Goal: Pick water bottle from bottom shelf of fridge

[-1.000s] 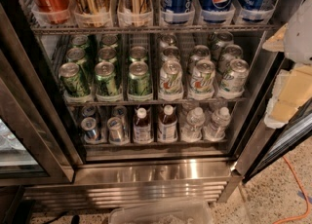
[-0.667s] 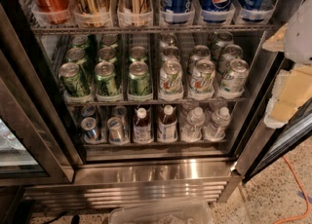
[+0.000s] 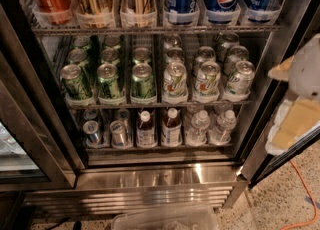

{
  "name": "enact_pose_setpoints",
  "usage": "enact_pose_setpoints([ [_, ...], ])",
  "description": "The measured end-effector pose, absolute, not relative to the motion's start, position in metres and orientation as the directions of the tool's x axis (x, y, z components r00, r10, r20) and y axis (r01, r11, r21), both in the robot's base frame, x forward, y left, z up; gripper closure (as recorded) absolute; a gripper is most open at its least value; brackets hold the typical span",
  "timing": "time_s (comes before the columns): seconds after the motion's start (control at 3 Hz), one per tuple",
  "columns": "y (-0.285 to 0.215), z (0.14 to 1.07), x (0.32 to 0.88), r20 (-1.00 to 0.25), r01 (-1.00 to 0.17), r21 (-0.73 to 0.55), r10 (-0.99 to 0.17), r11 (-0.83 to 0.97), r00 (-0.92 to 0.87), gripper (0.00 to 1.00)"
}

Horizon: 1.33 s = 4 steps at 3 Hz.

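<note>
Approach step: the end effector (image 3: pixel 297 101) hangs at 3 o'clock, wide open. Next, reach toward 8 o'clock to the water bottle (image 3: pixel 222 126) on the bottom shelf (image 3: pixel 160 148).

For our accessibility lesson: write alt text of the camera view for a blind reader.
Clear water bottles stand at the right of the bottom shelf of the fridge, beside brown drink bottles and small cans. The gripper hangs outside, at the right edge.
</note>
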State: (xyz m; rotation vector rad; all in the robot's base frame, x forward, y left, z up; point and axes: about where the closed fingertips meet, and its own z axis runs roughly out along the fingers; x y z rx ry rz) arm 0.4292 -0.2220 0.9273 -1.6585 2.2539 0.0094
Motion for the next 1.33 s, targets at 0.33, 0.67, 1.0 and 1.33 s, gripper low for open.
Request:
enact_pose_setpoints([
  [0.33,-0.218,0.885,0.422,-0.33,-0.926,-0.179,-0.907,0.332,-0.262,0.0],
  [0.67,-0.209,0.852,0.418,-0.362,-0.929,-0.168,-0.897,0.331,-0.254,0.0],
  [1.0,-0.209,0.852,0.418,-0.362,-0.929,-0.168,-0.897,0.331,-0.254,0.0],
  [1.33,-0.209,0.843,0.414,-0.39,-0.925,-0.159,-0.882,0.346,-0.263,0.0],
])
